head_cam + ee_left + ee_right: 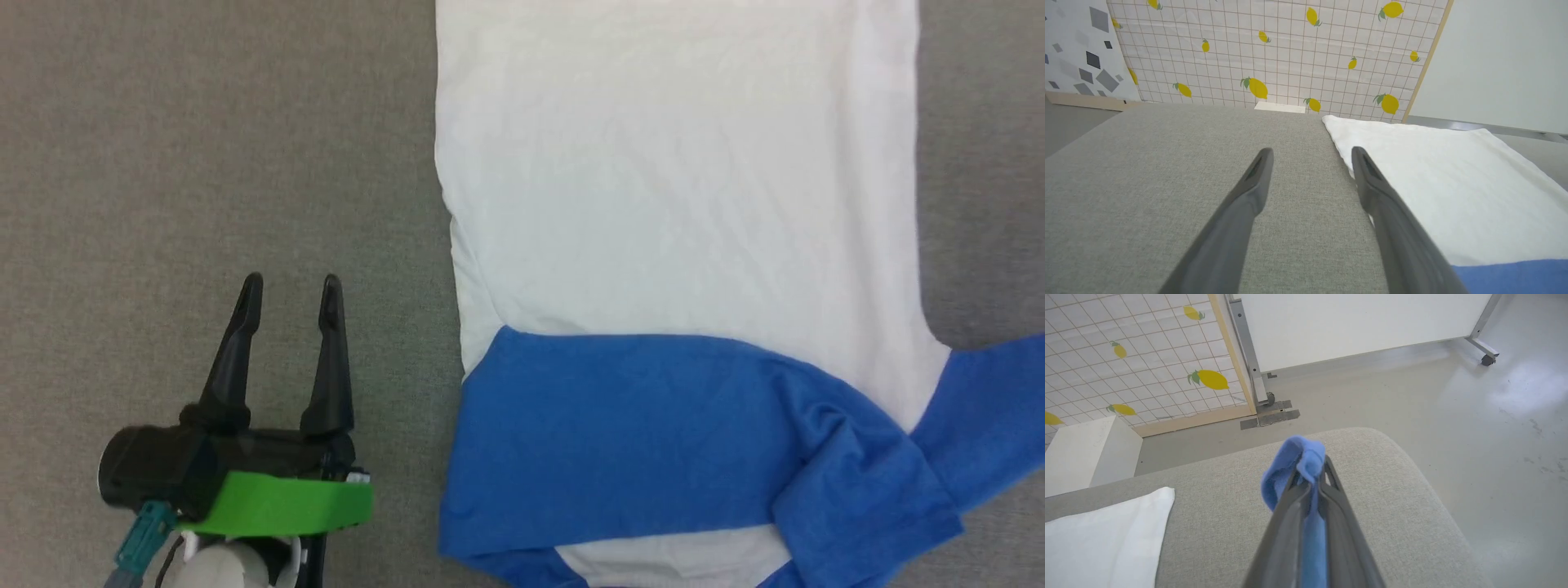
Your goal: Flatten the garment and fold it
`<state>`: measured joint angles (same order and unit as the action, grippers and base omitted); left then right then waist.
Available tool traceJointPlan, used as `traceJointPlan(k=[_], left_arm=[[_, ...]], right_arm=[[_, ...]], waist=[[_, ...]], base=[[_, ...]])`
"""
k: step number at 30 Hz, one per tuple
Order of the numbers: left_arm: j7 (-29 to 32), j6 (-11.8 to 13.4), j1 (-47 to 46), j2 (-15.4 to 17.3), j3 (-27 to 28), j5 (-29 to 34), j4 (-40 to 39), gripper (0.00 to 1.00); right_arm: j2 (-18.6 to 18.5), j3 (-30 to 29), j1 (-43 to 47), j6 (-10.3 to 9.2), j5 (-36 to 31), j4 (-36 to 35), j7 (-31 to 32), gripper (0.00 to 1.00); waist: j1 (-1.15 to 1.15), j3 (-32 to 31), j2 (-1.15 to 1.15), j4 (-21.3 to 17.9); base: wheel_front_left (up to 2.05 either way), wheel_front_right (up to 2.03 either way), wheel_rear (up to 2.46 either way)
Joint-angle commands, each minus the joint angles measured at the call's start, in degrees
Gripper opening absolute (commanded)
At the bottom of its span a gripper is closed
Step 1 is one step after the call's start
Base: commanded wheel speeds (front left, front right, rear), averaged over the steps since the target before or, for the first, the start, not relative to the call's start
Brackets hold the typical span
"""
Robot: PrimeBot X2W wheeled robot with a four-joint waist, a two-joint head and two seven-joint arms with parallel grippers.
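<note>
The garment (678, 188) lies on the grey fabric surface (204, 147), its white body spread flat toward the far side. One bright blue sleeve (620, 441) is folded across its near part; the other blue sleeve (992, 408) runs off the right edge. My left gripper (287, 294) is open over bare grey surface, left of the garment and apart from it. In the left wrist view the left gripper (1310, 157) has the white edge (1437, 192) beside its right finger. My right gripper (1312, 467) is shut on a bunch of blue sleeve fabric (1286, 473), lifted above the surface.
A lemon-print grid panel (1290, 49) and a grey-patterned panel (1077, 49) stand beyond the surface's far edge. A white box (1086, 453) sits by the panel. The surface's rounded corner (1412, 457) drops to a glossy grey floor (1474, 416), where a white wheeled screen (1355, 322) stands.
</note>
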<state>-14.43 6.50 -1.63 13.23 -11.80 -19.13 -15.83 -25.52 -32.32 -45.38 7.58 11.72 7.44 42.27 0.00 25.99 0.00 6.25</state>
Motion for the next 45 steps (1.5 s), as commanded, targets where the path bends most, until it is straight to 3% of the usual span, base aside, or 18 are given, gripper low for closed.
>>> traceJointPlan(k=[1, 6, 11, 16, 21, 25, 36, 40, 45], left_arm=[[0.16, 0.58, 1.23, 0.62, 0.39, -0.26, -0.42, 1.0], [0.8, 1.32, 4.31, 0.87, 0.92, -1.1, -1.38, 1.0], [1.15, 1.59, 6.13, 0.56, 0.39, -1.7, -1.8, 1.0], [1.36, 2.1, 7.94, 0.72, 0.72, -2.18, -2.04, 1.0], [1.74, 2.75, 9.83, 1.46, 1.37, -2.21, -2.64, 1.0], [2.16, 2.86, 10.33, 1.79, 1.23, -2.17, -3.15, 1.0], [3.34, 2.98, 10.77, 1.76, -0.16, -2.24, -3.37, 1.0], [3.51, 3.0, 10.84, 1.58, -0.8, -2.24, -3.53, 1.0], [3.53, 2.86, 10.32, 1.26, -1.49, -2.34, -3.23, 1.0]], right_arm=[[-0.39, -1.13, 2.03, -0.09, 0.52, -0.27, -0.42, 0.0], [0.24, -5.24, 8.97, -0.09, 1.63, -2.66, 0.38, 0.0], [3.27, -8.72, 15.38, -0.09, 3.43, -6.79, 0.93, 0.0], [5.22, -8.85, 20.06, -0.09, 5.39, -11.21, 1.29, 0.0], [6.39, -5.37, 22.28, -0.09, 7.69, -15.79, 1.72, 0.0], [7.43, 1.63, 23.05, -0.09, 10.14, -19.94, 2.45, 0.0], [15.22, 31.0, 25.04, -0.09, 16.23, -33.63, 10.15, 0.0], [17.33, 39.75, 25.79, -0.09, 16.48, -33.63, 10.8, 0.0], [17.91, 47.34, 27.21, -0.09, 16.45, -28.61, 8.6, 0.0]], waist=[[0.0, -8.52, 0.0, -3.58], [0.0, -12.31, 0.0, -4.98], [0.0, -14.9, 0.0, -5.56], [0.0, -17.38, 0.0, -5.86], [0.0, -18.78, 0.0, -5.89], [0.0, -18.94, 0.0, -5.4], [0.0, -20.44, 0.0, -2.7], [0.0, -20.31, 0.0, -1.32], [0.0, -19.18, 0.0, 0.45]], base=[[0.0, 0.0, 0.0], [0.0, 0.0, 0.0], [0.0, 0.0, 0.0], [0.0, 0.0, 0.0], [0.0, 0.0, 0.0], [0.0, 0.0, 0.0], [0.0, 0.0, 0.0], [0.0, 0.0, 0.0], [0.0, 0.0, 0.0]])
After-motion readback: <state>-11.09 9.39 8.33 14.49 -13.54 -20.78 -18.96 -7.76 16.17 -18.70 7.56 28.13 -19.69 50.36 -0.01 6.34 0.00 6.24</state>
